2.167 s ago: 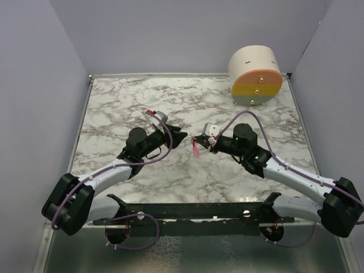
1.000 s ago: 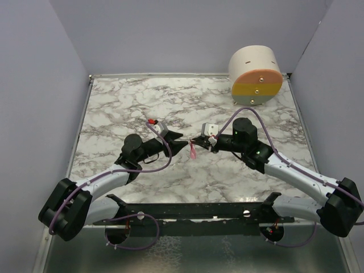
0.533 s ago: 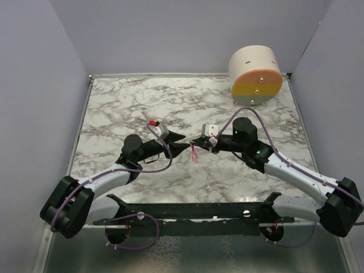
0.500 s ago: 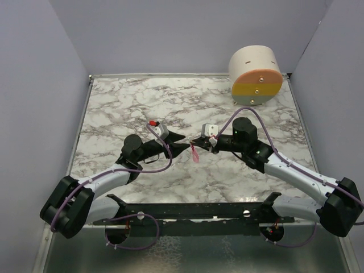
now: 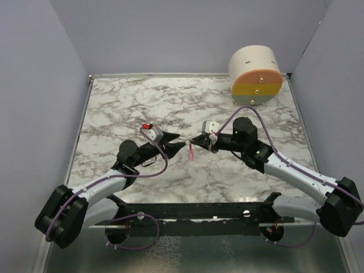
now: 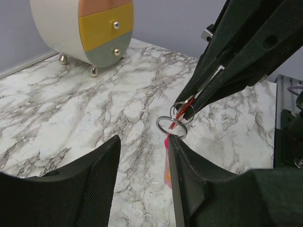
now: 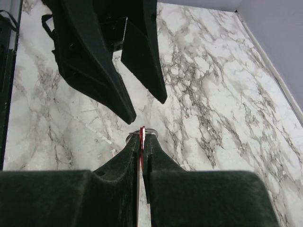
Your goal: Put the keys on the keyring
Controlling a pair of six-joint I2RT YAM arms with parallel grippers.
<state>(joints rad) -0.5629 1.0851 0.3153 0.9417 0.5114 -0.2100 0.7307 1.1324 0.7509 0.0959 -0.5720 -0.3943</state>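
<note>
Top camera view: both arms meet over the middle of the marble table (image 5: 131,108). The right claw (image 5: 197,139) is pinched shut on the little red key (image 6: 182,111). The keyring (image 5: 192,151) hangs at the tip of that claw, up off the table. Its thin metal rings sit right by the key, and its pink strap dangles down below them.

The left claw (image 5: 177,142) points at the right one from just beside it. Its two fingers (image 6: 94,179) are apart and hold nothing. From the left wrist camera, the strap hangs just past the tip of the right-hand finger, close to touching.

A round box of drawers (image 5: 256,77) with orange, yellow and green fronts stands in the far right corner, well away from the claws. Purple cables run along both arms.
</note>
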